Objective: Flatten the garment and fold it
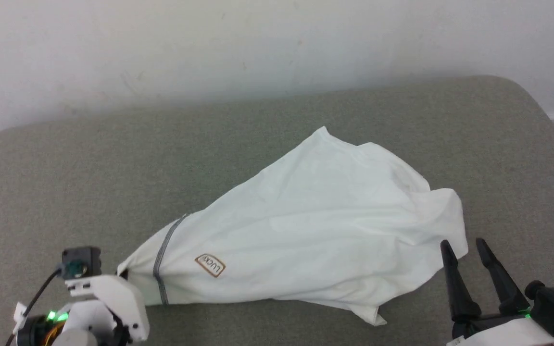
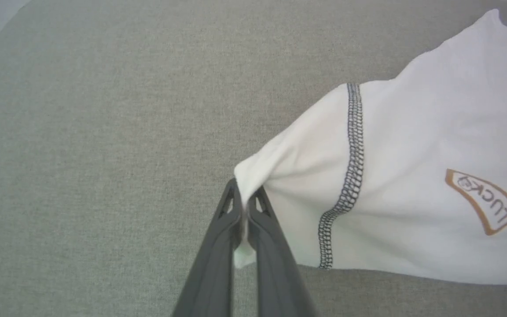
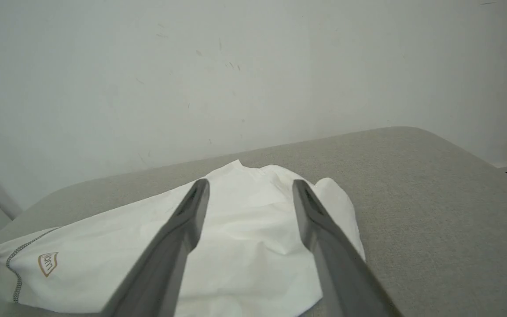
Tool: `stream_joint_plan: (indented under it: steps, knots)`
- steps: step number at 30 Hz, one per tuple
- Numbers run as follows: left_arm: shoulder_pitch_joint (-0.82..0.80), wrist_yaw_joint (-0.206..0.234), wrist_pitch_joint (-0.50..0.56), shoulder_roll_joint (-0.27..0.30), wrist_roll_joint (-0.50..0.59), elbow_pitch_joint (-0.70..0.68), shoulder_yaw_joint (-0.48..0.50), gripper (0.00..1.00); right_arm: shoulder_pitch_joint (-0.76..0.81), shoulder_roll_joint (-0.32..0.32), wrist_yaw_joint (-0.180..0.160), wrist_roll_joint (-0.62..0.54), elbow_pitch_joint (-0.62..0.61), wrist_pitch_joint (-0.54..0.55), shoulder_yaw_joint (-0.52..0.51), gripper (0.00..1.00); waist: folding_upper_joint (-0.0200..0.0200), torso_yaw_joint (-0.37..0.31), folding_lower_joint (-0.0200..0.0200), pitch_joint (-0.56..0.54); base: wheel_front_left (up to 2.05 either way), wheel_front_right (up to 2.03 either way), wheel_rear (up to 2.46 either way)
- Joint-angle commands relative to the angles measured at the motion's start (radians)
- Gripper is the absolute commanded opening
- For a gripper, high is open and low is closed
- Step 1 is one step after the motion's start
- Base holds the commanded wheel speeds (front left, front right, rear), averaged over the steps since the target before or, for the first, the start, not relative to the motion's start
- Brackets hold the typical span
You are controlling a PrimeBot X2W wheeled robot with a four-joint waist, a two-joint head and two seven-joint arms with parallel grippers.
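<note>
Left claw (image 2: 245,190) clamped on garment (image 2: 412,149) corner

Garment (image 1: 315,221): thin white cloth, matt, soft creases, raised grey thread seam (image 2: 354,158). Tabletop (image 1: 113,158): grey-green woven fabric cover, matt, fine rough weave. Left pincer (image 2: 245,189) and right pincer (image 3: 250,187): dark grey plastic by the look, smooth, matt; wall (image 1: 209,48) painted, matt, scuffed.

Bright, soft, even indoor light fills all three views. In the head view the white wall (image 1: 161,48) looks slightly washed out, and a shaded band runs where it meets the grey table (image 1: 65,168). The shirt (image 1: 306,230) casts only a thin, faint shadow along its near edge. In the left wrist view the stitching (image 2: 354,149) is crisp, while the left gripper (image 2: 247,190) softens toward the lens.
</note>
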Motion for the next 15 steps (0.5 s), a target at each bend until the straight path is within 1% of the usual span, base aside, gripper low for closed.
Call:
stream_joint_plan:
  steps: [1,3,4,5,6,7,8,12,15]
  knots:
    - [0.043,0.017,-0.01,0.003,-0.012,0.004,0.017,0.0,0.005,0.003,-0.001,0.001,0.007,0.0,-0.005,1.0,-0.0001,0.003,-0.0001,0.014,0.0,0.0,0.0]
    - [0.067,0.025,-0.053,-0.012,-0.026,0.009,0.033,0.0,-0.003,0.003,-0.001,0.001,0.016,-0.001,-0.012,1.0,-0.0001,0.003,-0.0001,0.026,0.0,0.0,0.0]
    - [0.073,0.025,-0.081,-0.017,-0.025,0.014,0.034,0.49,-0.007,0.003,-0.001,0.001,0.02,-0.003,-0.013,1.0,-0.0001,0.003,-0.0001,0.031,0.0,0.0,0.0]
    - [0.078,0.02,-0.107,-0.024,-0.026,0.017,0.032,1.0,-0.011,0.003,-0.001,0.001,0.025,-0.003,-0.015,1.0,-0.0001,0.003,-0.0001,0.034,0.0,0.0,0.0]
    - [0.079,0.013,-0.139,-0.032,-0.029,0.019,0.032,1.0,-0.014,0.003,-0.001,-0.003,0.03,-0.003,-0.017,1.0,-0.0001,0.003,-0.0001,0.036,0.0,0.0,0.0]
    - [0.079,0.013,-0.139,-0.032,-0.029,0.019,0.032,1.0,-0.014,0.003,-0.001,-0.003,0.03,-0.003,-0.017,1.0,-0.0001,0.003,-0.0001,0.036,0.0,0.0,0.0]
    - [0.08,-0.002,-0.218,-0.046,-0.03,0.011,0.031,1.0,-0.017,0.003,-0.001,-0.009,0.041,0.0,-0.021,1.0,-0.0001,0.004,-0.0001,0.036,0.0,0.0,0.0]
    - [0.092,-0.022,-0.417,-0.064,-0.01,-0.012,0.031,1.0,-0.016,0.003,-0.001,-0.023,0.068,0.017,-0.035,1.0,-0.0001,0.01,-0.0001,0.017,0.0,0.0,0.0]
    - [0.102,-0.043,-0.524,-0.08,0.014,-0.038,0.014,1.0,-0.016,0.002,-0.001,-0.023,0.105,0.062,-0.048,1.0,-0.0001,0.017,-0.0001,0.003,0.0,0.0,0.0]
